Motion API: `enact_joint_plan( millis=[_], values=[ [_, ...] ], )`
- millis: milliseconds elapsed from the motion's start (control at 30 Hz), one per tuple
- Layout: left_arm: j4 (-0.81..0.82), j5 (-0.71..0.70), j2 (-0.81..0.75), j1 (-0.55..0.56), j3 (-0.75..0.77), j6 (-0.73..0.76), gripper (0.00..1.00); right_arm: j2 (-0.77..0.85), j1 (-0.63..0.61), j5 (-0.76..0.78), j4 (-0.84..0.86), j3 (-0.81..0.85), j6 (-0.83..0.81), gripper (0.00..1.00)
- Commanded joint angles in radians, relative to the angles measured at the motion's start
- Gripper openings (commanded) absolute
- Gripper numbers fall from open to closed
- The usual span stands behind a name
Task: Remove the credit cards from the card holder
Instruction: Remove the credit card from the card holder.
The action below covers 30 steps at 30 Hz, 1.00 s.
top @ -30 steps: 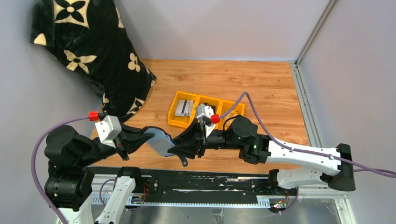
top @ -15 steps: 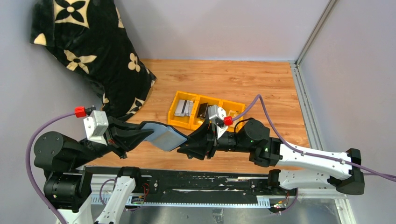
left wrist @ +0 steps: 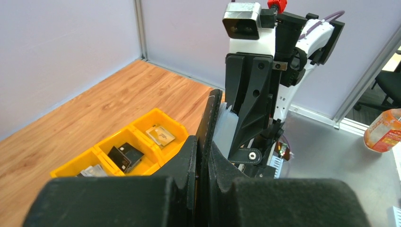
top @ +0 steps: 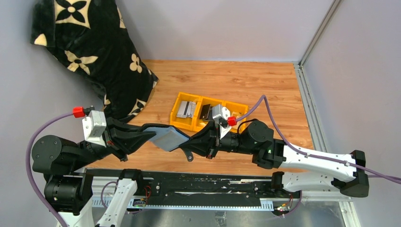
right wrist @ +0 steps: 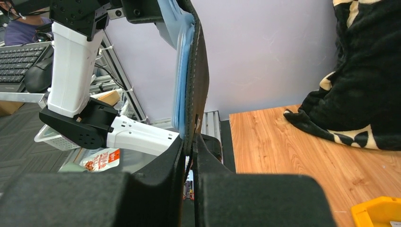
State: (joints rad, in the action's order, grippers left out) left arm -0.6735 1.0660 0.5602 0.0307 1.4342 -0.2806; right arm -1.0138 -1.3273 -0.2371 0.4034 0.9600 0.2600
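The card holder (top: 166, 137) hangs open above the table's front edge, pale grey-blue inside facing up, its black tab (top: 188, 156) dangling. My left gripper (top: 149, 135) is shut on its left edge and my right gripper (top: 186, 142) is shut on its right edge. In the left wrist view the holder (left wrist: 211, 124) stands edge-on between my left gripper's (left wrist: 204, 156) jaws. In the right wrist view it (right wrist: 197, 71) rises from my right gripper (right wrist: 189, 142). Credit cards lie in the tray: a tan one (left wrist: 160, 135), a black one (left wrist: 125, 156) and a silvery one (top: 185, 109).
The yellow three-compartment tray (top: 176, 122) sits mid-table just behind the grippers; it also shows in the left wrist view (left wrist: 142, 124). A black blanket with cream flowers (top: 90, 52) lies at the back left. A metal rail runs along the table's right edge.
The left arm has moved up and the right arm has shifted right, with the holder spread between them and raised a little. In the last half second the tab has dropped down.
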Motion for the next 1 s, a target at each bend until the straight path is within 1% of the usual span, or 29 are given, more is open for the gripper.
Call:
enact_joint_plan(
  millis=[0,167,200,267,333,433,633,833,967],
  values=[
    [0.044,0.023,0.003,0.004,0.004,-0.033,0.00,-0.008,-0.013,0.015,0.029,0.044,-0.024,0.09],
    [0.051,0.029,0.003,0.004,0.000,-0.039,0.00,-0.010,-0.013,0.037,0.036,0.054,-0.022,0.08],
    [0.050,0.032,0.003,0.003,0.000,-0.040,0.00,-0.012,-0.013,0.040,0.041,0.057,-0.021,0.11],
    [0.050,0.035,0.003,0.003,-0.004,-0.040,0.00,-0.018,-0.013,0.039,0.050,0.063,-0.016,0.22],
    [0.051,0.035,0.001,0.004,-0.004,-0.038,0.00,-0.028,-0.013,0.028,0.050,0.075,-0.015,0.30],
    [0.050,0.034,0.000,0.003,-0.005,-0.035,0.00,-0.038,-0.013,0.023,0.048,0.083,-0.009,0.39],
    [0.048,0.029,-0.004,0.004,-0.012,-0.030,0.00,-0.042,-0.013,0.015,0.052,0.079,0.006,0.48],
    [0.049,0.008,-0.020,0.004,-0.038,-0.015,0.00,-0.065,-0.013,-0.046,0.092,0.092,0.032,0.57],
    [0.046,0.002,-0.030,0.003,-0.071,-0.015,0.00,-0.105,-0.014,-0.069,0.143,0.114,0.065,0.57]
  ],
)
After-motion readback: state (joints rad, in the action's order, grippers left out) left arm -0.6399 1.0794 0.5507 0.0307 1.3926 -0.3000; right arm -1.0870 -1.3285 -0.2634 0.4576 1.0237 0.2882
